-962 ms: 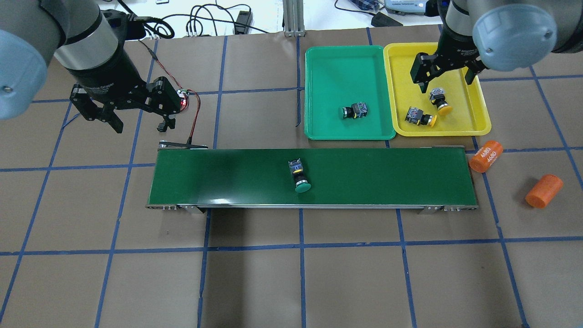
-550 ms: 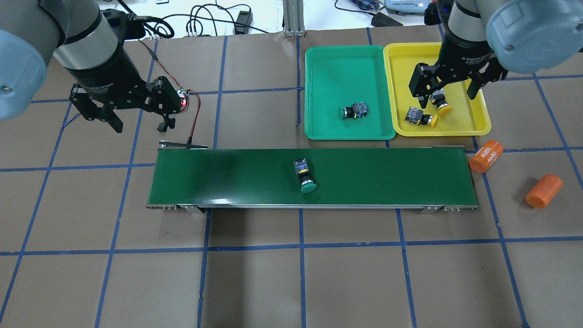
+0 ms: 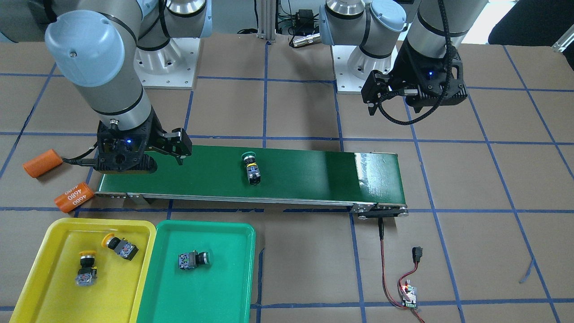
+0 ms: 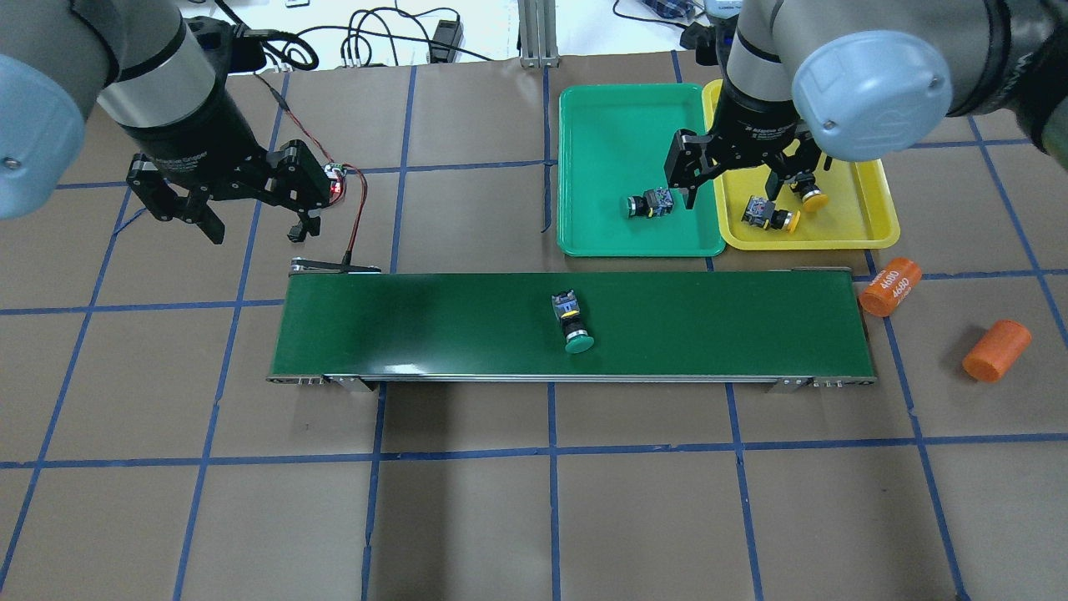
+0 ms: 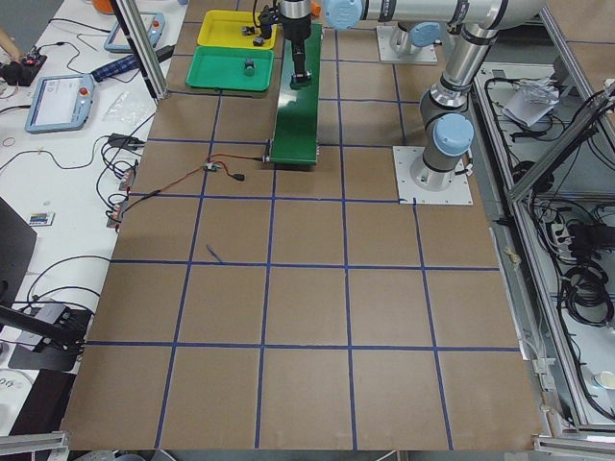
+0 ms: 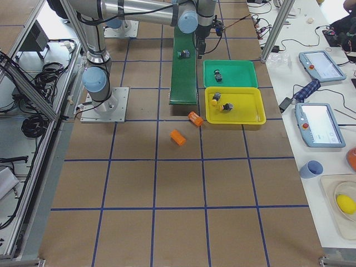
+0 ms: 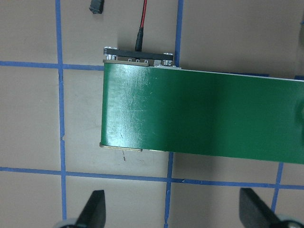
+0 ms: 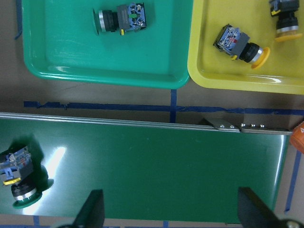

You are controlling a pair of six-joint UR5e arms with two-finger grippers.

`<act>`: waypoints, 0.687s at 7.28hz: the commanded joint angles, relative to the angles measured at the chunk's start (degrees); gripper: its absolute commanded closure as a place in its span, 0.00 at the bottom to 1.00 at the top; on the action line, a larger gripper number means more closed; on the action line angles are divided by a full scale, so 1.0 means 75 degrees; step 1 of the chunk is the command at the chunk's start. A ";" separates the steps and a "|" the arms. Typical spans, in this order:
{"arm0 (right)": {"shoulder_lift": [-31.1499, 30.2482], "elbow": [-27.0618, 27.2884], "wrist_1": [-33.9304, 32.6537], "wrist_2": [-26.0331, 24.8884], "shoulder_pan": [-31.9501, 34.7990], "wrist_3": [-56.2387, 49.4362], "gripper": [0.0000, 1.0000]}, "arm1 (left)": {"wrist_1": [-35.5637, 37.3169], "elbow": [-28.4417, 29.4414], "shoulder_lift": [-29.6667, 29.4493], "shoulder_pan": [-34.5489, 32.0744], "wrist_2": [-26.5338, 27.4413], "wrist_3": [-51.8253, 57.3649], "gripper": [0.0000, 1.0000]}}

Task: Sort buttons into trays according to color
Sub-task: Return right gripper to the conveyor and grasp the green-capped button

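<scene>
- The one unsorted green button (image 4: 572, 324) lies on the belt (image 4: 417, 317), a little right of centre in the overhead view, near the belt's lower edge.
- Its long axis runs almost straight across the belt. The grey-blue block points to the upper edge and the cap to the lower edge, and the whole leans slightly right toward the cap.
- The right pincer (image 4: 724, 190) hangs at upper right, over the seam between the green tray (image 4: 584, 125) and the yellow tray (image 4: 876, 209), with its fingers spread wide and nothing between them.
- From that pincer the button lies down and to the left. The right wrist view agrees, showing the button in its lower left corner, well off the midline of the fingers.
- The fingers line up along the belt's length, so they would probably close across the button's narrow body with little or no wrist turn.
- The left pincer (image 4: 254, 227) hovers at upper left beyond the belt's end, fingers apart and empty. It is farther from the button, so the right arm looks the likelier to pick it up.
- One green button (image 4: 651, 203) already rests in the green tray, and both yellow buttons (image 4: 769, 213) rest in the yellow one.
</scene>
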 commanded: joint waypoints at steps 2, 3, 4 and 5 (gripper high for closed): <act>0.0426 0.0097 -0.0149 0.0590 0.0414 0.0098 0.00 | 0.0000 0.0000 -0.0003 -0.0010 -0.0009 -0.0001 0.00; 0.0534 0.0098 -0.0405 0.0605 0.0683 0.0470 0.00 | 0.0000 0.0012 -0.0026 -0.0010 -0.0009 -0.0001 0.00; 0.0698 0.0110 -0.0674 0.0500 0.1057 0.0938 0.00 | 0.0000 0.0000 -0.0038 -0.0010 -0.0009 -0.0013 0.00; 0.0920 0.0121 -0.0677 0.0476 0.1246 0.1070 0.00 | 0.0000 0.0000 -0.0050 -0.0010 -0.0009 -0.0013 0.00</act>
